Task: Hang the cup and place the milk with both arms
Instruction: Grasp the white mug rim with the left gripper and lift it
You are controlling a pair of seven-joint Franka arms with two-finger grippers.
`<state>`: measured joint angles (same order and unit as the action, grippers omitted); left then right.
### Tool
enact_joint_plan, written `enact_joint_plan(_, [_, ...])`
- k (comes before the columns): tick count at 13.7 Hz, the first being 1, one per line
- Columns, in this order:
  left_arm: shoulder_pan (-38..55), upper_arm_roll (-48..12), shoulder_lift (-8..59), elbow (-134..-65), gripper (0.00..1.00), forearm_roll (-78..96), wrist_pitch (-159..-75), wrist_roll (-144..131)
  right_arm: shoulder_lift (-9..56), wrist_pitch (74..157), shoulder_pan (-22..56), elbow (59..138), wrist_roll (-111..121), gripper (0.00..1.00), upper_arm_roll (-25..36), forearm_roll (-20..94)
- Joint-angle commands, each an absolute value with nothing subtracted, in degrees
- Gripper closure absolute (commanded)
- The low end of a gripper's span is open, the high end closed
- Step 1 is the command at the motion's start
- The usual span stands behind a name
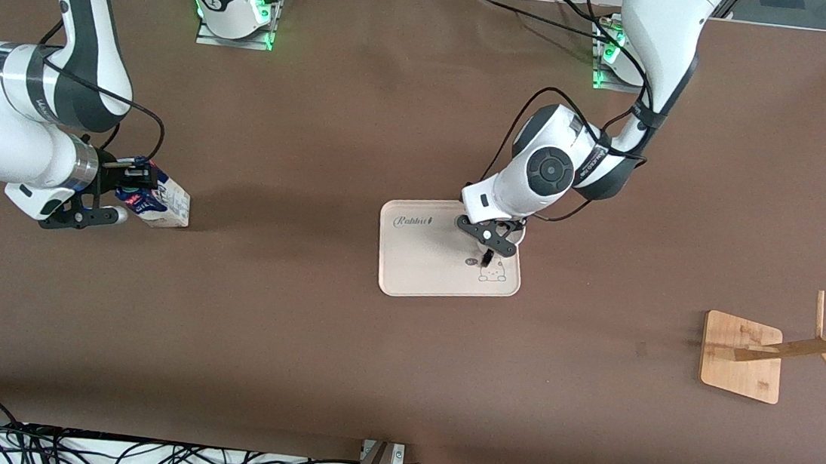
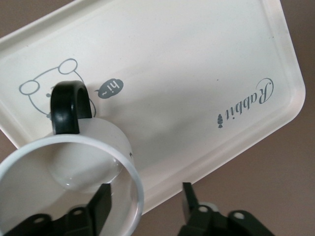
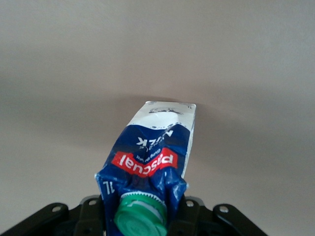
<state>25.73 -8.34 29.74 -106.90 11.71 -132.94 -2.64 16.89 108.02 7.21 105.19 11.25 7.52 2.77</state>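
Two arms work over the brown table [image 1: 340, 361]. At centre frame in the front view, the left gripper [image 1: 489, 241] sits low over the cream tray [image 1: 421, 267], its own body hiding nearly all of the cup [image 2: 74, 182]. In the left wrist view the fingers [image 2: 101, 206] straddle the cup's rim, one inside and one outside, with a gap visible on the outer side, so the jaws are part-spread and not yet pinching. The cup stands upright on the tray, black handle [image 2: 69, 105] toward the bear print. At mid left of the front view, the right gripper [image 1: 109, 195] holds the gable top of the milk [image 1: 162, 200], which is tilted; whether it touches the table cannot be told. A wooden rack [image 1: 746, 355] stands at lower right, its post reaching the frame edge.
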Motion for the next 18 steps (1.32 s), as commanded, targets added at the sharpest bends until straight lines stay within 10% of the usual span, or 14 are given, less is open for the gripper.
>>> enact_joint_plan(1, [25.75,-8.17,29.62,-107.05,1.0,9.85,-133.42,-1.58,14.59,110.03,4.67,108.8,13.53,0.53,6.68,2.9])
enact_joint_plan(6, [23.91,-7.74,26.47,-107.05,1.0,9.84,-132.37,-1.93,15.2,111.97,2.72,110.13,15.21,0.52,6.68,3.08])
enact_joint_plan(7, [23.04,-7.73,25.41,-106.96,1.0,9.84,-130.62,-2.02,15.21,111.97,2.72,110.13,15.21,0.45,6.68,3.16])
enact_joint_plan(9, [21.11,-7.65,22.25,-106.79,1.0,9.84,-127.1,-2.11,15.12,111.19,2.55,110.13,15.21,0.0,6.68,4.91])
enact_joint_plan(18, [8.97,-0.98,12.83,-96.18,1.0,9.58,-112.53,-2.11,13.97,105.84,1.23,104.26,15.38,0.0,6.86,5.1])
